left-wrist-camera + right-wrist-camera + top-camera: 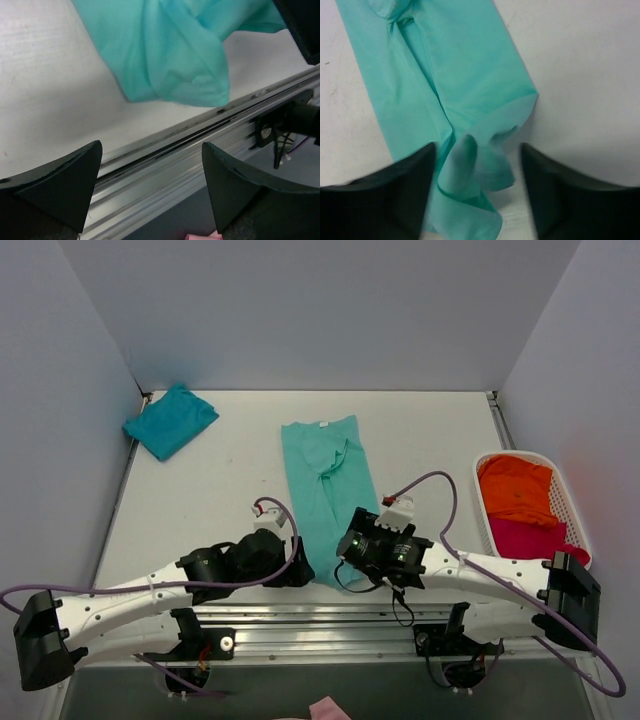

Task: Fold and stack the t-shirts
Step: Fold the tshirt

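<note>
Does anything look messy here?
Yes. The mint shirt is folded into a long strip, but its near end is bunched and wrinkled instead of lying flat.

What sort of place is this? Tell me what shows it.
Probably a robotics lab test cell, not a home: blank white walls box in the table, an aluminium rail edges it, and a basket holds shirts.
</note>
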